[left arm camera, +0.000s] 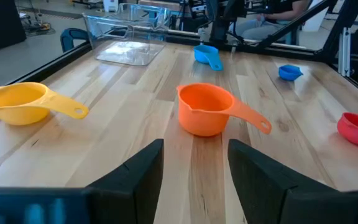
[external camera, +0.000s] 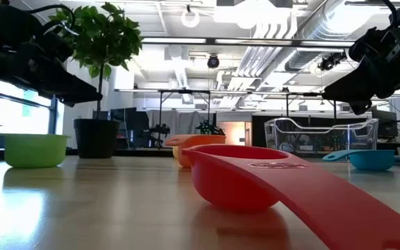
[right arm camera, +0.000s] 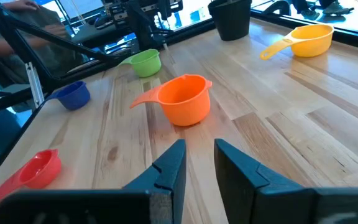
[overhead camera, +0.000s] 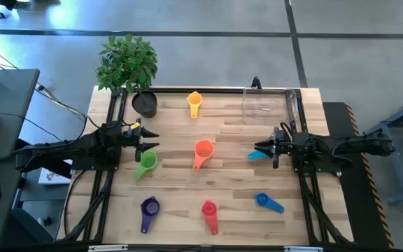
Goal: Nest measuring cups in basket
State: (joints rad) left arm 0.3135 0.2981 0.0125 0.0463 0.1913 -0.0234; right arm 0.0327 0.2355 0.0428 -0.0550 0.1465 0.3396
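Left gripper hangs above the desk's left side, its fingers parted with bare wood between them and nothing held. The green cup lies just beside it on the near side; the orange cup stands ahead of it at the desk's middle, handle toward the near edge.

Right gripper hangs above the right side, fingers a narrow gap apart and holding nothing. The light blue cup lies directly below or just beside its tips; they do not touch. The two grippers face each other across the orange cup, with open wood on either side of it.

The basket, clear and upright, stands at the far edge on the right, beyond the right gripper; no cup lies in it. The yellow cup lies at the far edge near the middle, between the basket and a black pot. A leafy plant rises at the far left corner, by the pot.

Along the near edge lie the purple cup, the red cup and the blue cup, well apart from one another. All seven cups lie separate, none nested. Dark frame rails run along the left and right sides of the desk under the arms.
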